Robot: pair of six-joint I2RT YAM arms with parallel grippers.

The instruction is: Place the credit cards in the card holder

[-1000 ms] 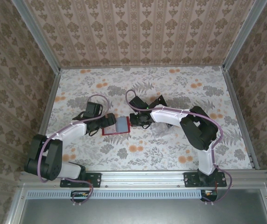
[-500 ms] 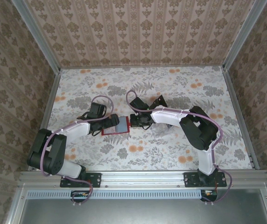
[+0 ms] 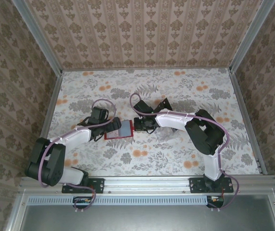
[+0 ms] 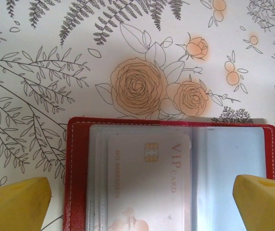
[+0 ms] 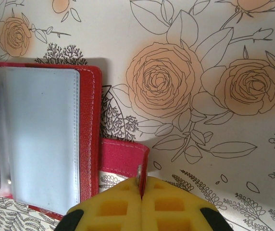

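Note:
The red card holder [image 3: 118,131] lies open on the floral table, its greyish clear pockets facing up. One credit card [image 4: 149,192], pale through the sleeve, with a gold chip and "VIP CARD" lettering, sits in a left-hand pocket. My left gripper [image 3: 113,126] hovers open over the holder's left half [image 4: 77,173], its yellow fingertips [image 4: 17,204] wide apart on either side of the holder. My right gripper [image 5: 141,192] is shut on the holder's red clasp strap [image 5: 123,156], pinching it at the small metal snap. The strap sticks out from the holder's right edge [image 5: 87,134].
Patterned walls with metal rails close off the table [image 3: 176,91] on the left, back and right. A clear plastic item [image 3: 169,135] lies partly hidden under the right arm. Bare floral cloth stretches beyond and in front of the holder.
My left gripper slid right over the holder, then drew back a little to the left. The right gripper closed fully on the strap and stayed in place.

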